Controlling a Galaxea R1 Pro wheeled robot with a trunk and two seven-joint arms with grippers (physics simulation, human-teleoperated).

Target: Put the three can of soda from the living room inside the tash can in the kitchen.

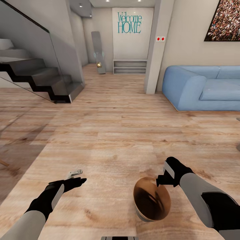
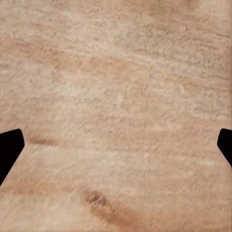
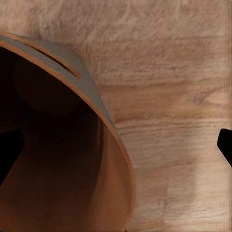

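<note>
The tash can (image 1: 151, 199), light grey outside and glossy brown inside, is low in the head view on the living room's plank floor, its mouth facing the camera. My right gripper (image 1: 160, 180) is at its far rim. In the right wrist view the fingers (image 3: 10, 153) stand wide apart, one inside the tash can (image 3: 63, 159) and one outside, and the rim with its slot handle runs between them. My left gripper (image 1: 79, 177) hangs open over bare floor, with nothing between its fingers (image 2: 9, 150). The three can of soda are out of view.
A light blue sofa (image 1: 203, 88) stands at the right. A dark staircase (image 1: 43, 76) with a glass rail is at the left. A square pillar (image 1: 155, 50) and a low shelf (image 1: 130, 66) lie ahead, with wood floor (image 1: 110, 126) between.
</note>
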